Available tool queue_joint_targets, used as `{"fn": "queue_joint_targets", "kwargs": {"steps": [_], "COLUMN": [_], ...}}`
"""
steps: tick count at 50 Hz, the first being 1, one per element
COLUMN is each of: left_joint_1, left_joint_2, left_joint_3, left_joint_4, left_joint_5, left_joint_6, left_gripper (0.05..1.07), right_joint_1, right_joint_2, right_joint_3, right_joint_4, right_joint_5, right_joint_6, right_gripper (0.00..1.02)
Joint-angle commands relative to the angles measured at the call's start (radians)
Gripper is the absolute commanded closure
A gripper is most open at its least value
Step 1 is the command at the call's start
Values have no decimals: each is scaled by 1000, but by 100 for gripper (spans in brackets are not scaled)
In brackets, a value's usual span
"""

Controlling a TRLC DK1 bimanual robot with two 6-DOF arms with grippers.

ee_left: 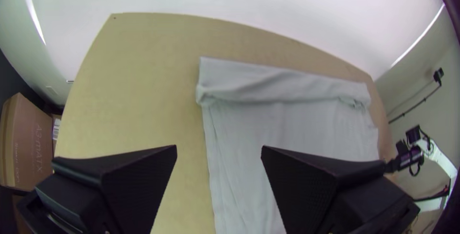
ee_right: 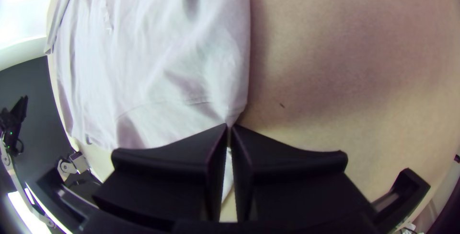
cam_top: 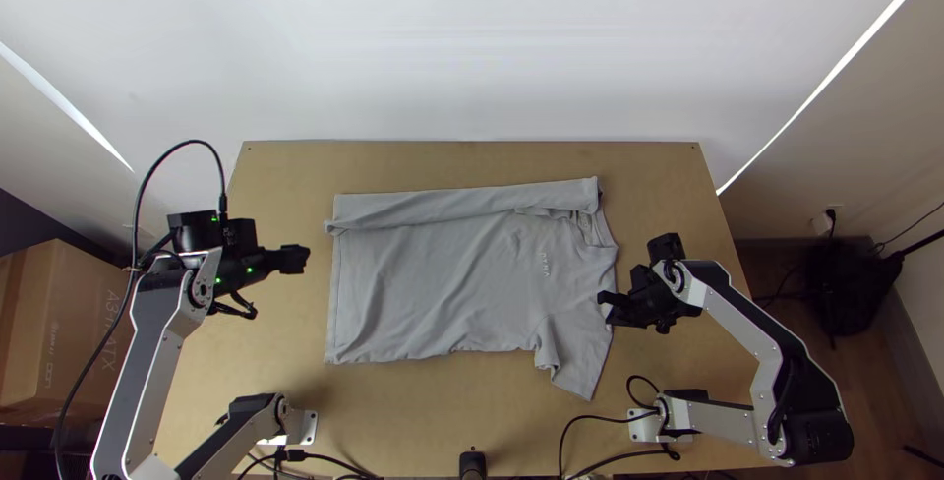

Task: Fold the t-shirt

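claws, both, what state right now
Left claw: open, holding nothing.
Right claw: closed to a sliver; can't tell whether it grips the t-shirt.

1. Table (cam_top: 472, 160): bare strip runs between far edge and t-shirt (cam_top: 442, 283); passable.
2. Left side: bare wood beside the hem, but left gripper (cam_top: 295, 259) hangs over it, its arm crossing the left edge.
3. Near side: bare band between shirt and near edge; arm bases, cables and black post (cam_top: 473, 464) intrude.
4. Right side: right gripper (cam_top: 606, 307) at shirt's edge, its arm crossing the right edge.
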Motion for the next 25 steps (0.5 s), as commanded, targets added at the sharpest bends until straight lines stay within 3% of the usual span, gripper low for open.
{"fn": "queue_joint_targets", "kwargs": {"steps": [1,15,25], "left_joint_1": [-21,-61,-207], "left_joint_2": [-11,-18,-15], "left_joint_3": [12,-77,-203], "left_joint_4": [-111,-536,-595], "left_joint_5": [13,-70,-171], "left_joint_6": [86,480,526], "left_gripper": [23,23,23], "right_joint_1": [5,5,14], "right_joint_2": [-8,-62,-68], "right_joint_3": [-31,-46,-59], "right_joint_4": [-12,-21,-23], "right_joint_5": [-2,-2,-3], "right_joint_6": [-17,-20,-20], "right_gripper": [100,100,100]}}
